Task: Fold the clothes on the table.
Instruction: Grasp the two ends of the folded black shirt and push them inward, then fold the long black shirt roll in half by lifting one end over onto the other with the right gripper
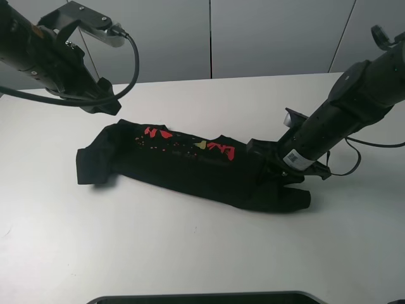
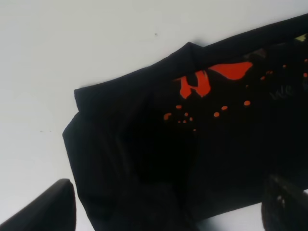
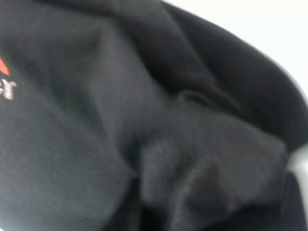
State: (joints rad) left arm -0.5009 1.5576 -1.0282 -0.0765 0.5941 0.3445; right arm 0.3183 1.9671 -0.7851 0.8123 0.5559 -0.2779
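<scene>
The black T-shirt (image 1: 190,168) lies on the white table (image 1: 190,253) as a long folded strip running from left to lower right, with red and yellow characters along its far edge. My left gripper (image 1: 106,98) hangs open and empty above the table behind the shirt's left end; in the left wrist view its fingertips (image 2: 43,211) frame the shirt (image 2: 144,144) below. My right gripper (image 1: 273,168) is low on the shirt's right end. The right wrist view is filled with bunched black cloth (image 3: 192,159) that rises into the jaws; the fingers are hidden.
Grey wall panels (image 1: 272,38) stand behind the table's far edge. A dark rounded object (image 1: 202,297) sits at the near edge. A black cable (image 1: 354,158) loops on the table beside the right arm.
</scene>
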